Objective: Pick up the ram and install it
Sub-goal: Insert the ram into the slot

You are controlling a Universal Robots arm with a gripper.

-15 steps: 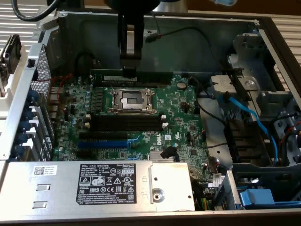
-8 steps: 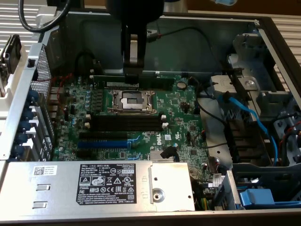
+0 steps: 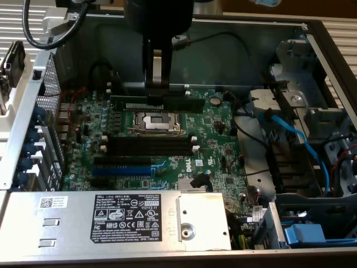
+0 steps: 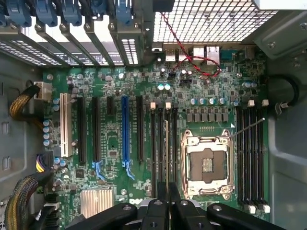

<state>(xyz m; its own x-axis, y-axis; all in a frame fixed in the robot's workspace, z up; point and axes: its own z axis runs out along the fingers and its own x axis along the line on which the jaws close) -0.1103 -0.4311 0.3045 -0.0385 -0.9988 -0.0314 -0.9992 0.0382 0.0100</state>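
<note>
The ram [image 3: 179, 103], a long dark-green stick, hangs level and on edge over the motherboard [image 3: 217, 151], with my gripper [image 3: 156, 92] shut on its middle from above. In the wrist view the ram [image 4: 167, 153] shows edge-on as a thin strip running out from between the black fingers [image 4: 157, 207]. It lines up along the bank of black memory slots [image 4: 158, 143] with white end clips, between the CPU socket [image 4: 207, 163] and the expansion slots. Those slots [image 3: 150, 146] lie in front of the socket [image 3: 156, 120] in the exterior view. How far the ram hangs above them I cannot tell.
A second bank of memory slots [image 4: 252, 158] lies on the socket's other side. A blue expansion slot [image 4: 124, 129] and black ones sit beside the heatsink [image 4: 97, 201]. The power supply [image 3: 111, 218] spans the case's near side. Drive bays with a blue cable [image 3: 295, 139] fill the exterior view's right.
</note>
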